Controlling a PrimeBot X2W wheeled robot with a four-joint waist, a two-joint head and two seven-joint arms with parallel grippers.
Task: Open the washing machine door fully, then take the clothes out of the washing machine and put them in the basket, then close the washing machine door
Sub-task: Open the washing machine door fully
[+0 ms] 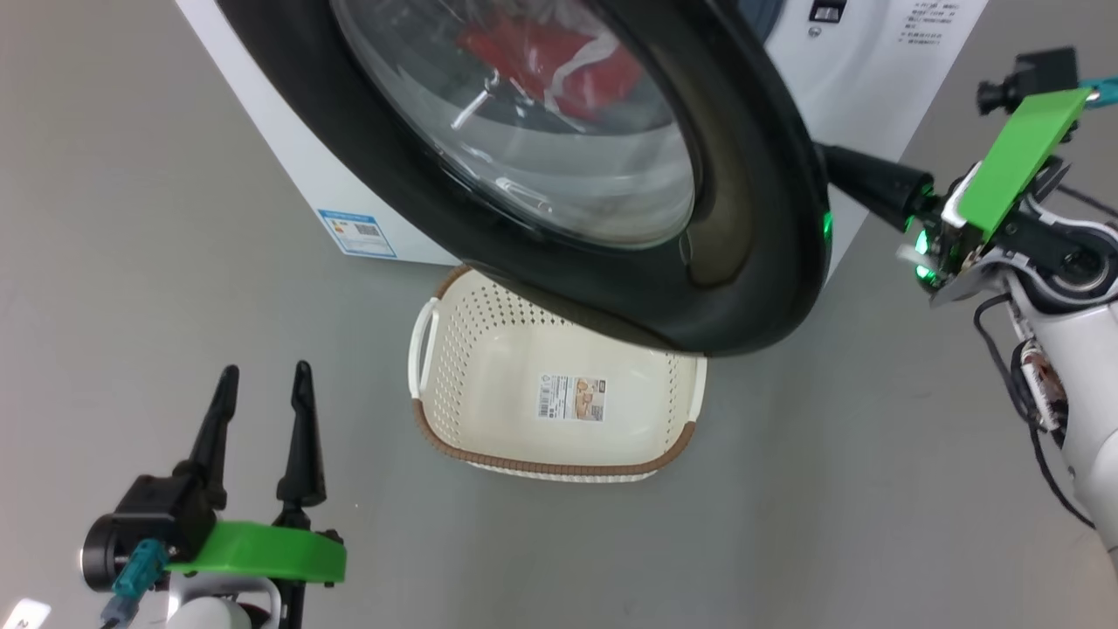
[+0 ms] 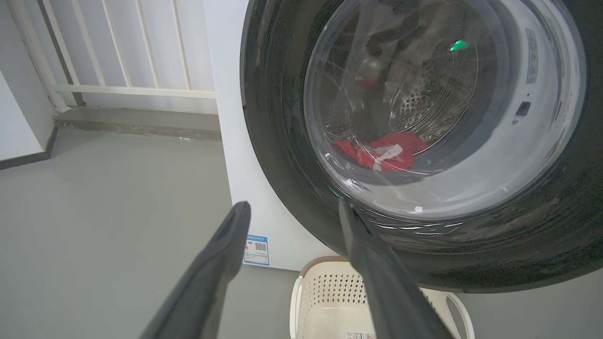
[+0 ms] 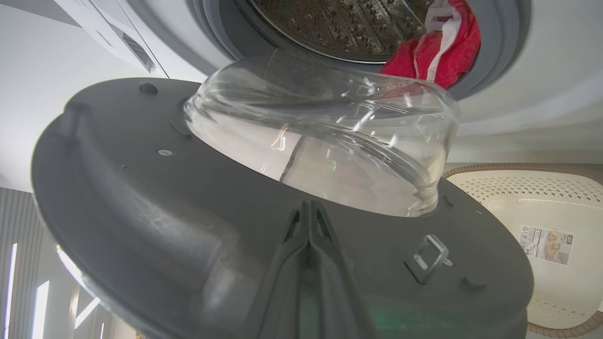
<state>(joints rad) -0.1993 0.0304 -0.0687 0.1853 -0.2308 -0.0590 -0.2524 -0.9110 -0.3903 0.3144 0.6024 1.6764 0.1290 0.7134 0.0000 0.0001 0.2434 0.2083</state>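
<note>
Door-opening step, judged under way: right end effector, fingers pressed together and empty, points at the inner face of the washing machine door, which stands partly swung out above the basket. Clothes lie in the washing machine drum. Left end effector is spread wide, holding nothing. Next move probably calls for pushing the door wider, clear of the basket.

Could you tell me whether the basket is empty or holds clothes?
Empty where visible: the basket has a bare bottom; the clothes are in the drum.
</note>
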